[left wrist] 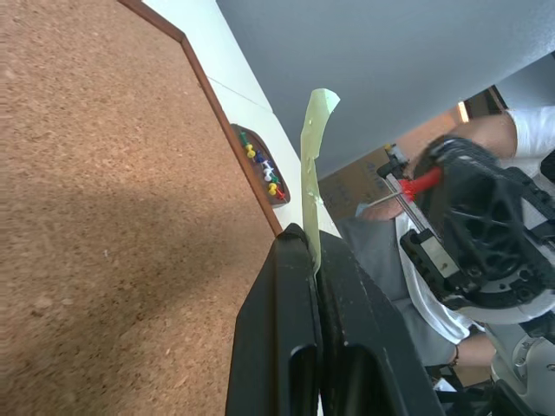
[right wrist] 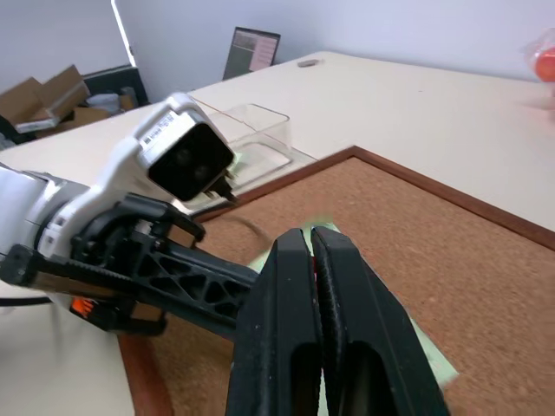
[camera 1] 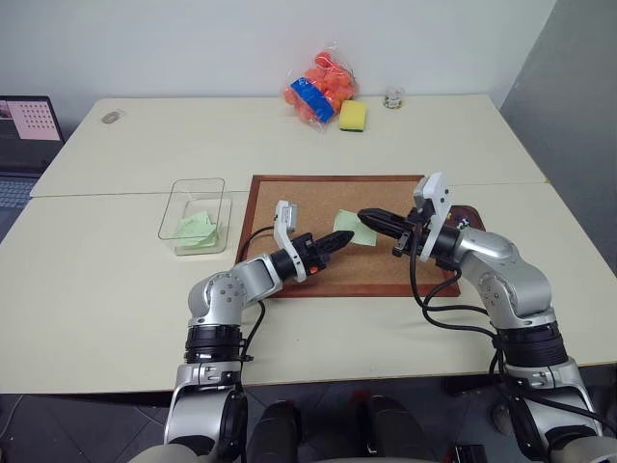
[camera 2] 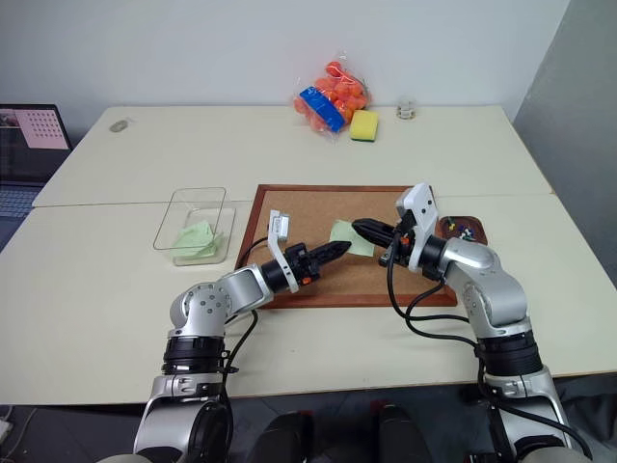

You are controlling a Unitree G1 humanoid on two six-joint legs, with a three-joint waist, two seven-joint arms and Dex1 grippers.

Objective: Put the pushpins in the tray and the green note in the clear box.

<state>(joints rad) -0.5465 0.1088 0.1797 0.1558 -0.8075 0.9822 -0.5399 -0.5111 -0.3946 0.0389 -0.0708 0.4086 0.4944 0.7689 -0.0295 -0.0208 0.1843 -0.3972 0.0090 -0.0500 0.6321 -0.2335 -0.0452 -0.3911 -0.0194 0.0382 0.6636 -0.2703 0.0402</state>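
No writing can be read anywhere; a small label on the left arm's camera housing and a calendar-like sheet on the screen at the table's (camera 1: 116, 309) far left corner are too small to make out. Taking the cork board (camera 1: 308, 198) as landmark: the left hand (camera 1: 339, 239) is over its middle, fingers pressed together on the near edge of the green note (camera 1: 352, 227), which is lifted off the board. The right hand (camera 1: 371, 218) is also over the board, its fingers pressed together; whether they touch the note cannot be told. The clear box (camera 1: 183, 193) sits just left of the board with crumpled pale green paper (camera 1: 196, 230) inside. The tray (camera 2: 465, 230) lies at the board's right edge, partly hidden by the right arm in the left eye view. The left wrist view shows the pushpins (left wrist: 263, 165) in it, green, yellow, blue, white and red heads, and a person beyond the table. Beyond the board's far edge lie a bag of orange balls (camera 1: 323, 89) and a yellow sponge (camera 1: 353, 117).
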